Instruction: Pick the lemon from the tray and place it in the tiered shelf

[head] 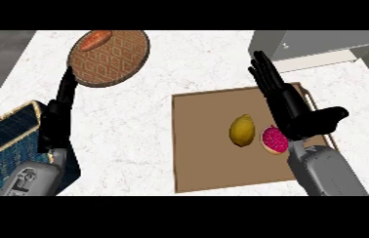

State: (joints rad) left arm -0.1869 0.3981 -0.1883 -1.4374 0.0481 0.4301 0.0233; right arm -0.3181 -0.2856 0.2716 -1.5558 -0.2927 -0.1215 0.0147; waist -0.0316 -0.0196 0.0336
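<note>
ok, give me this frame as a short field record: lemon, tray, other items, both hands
lemon: lying on tray, not held
tray: brown, flat on counter, right of centre
cut fruit: pink inside, on tray just right of lemon, partly behind right hand
round plate: patterned brown, upper left, an orange item at its far edge
blue basket: left edge
left hand: fingers straight, at left
right hand: open, above tray's right side, holding nothing

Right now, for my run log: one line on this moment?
lemon on tray | right hand open above | left hand raised at left | not grasped
</note>
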